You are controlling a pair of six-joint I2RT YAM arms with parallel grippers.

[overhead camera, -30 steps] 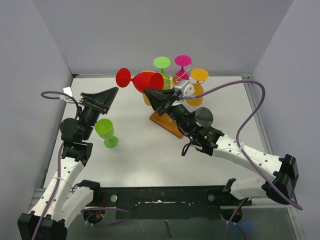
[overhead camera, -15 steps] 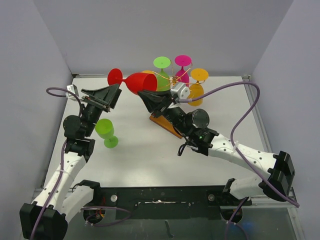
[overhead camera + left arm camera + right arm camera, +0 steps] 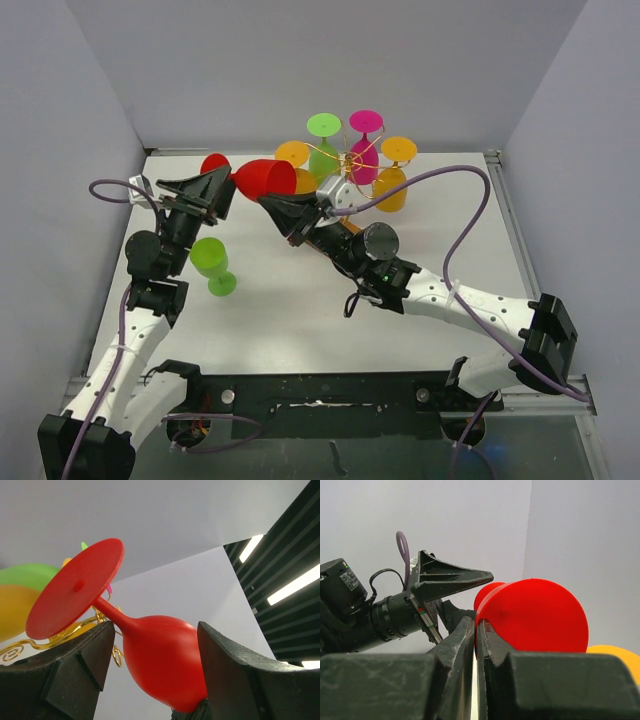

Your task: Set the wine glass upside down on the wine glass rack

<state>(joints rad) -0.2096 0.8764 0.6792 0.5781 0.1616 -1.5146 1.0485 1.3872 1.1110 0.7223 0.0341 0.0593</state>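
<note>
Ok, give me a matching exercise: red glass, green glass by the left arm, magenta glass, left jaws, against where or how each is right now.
1. red glass
2. green glass by the left arm
3. magenta glass
4. left jaws

A. upright on the table
B. open, either side of the red glass
C. foot up on the wine glass rack
D. rim pinched in the right jaws

Pairs: 1-D, 2-A, 3-C, 4-B.

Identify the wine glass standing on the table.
The green wine glass by the left arm; the red wine glass is held aloft; the rest hang on the rack.
</note>
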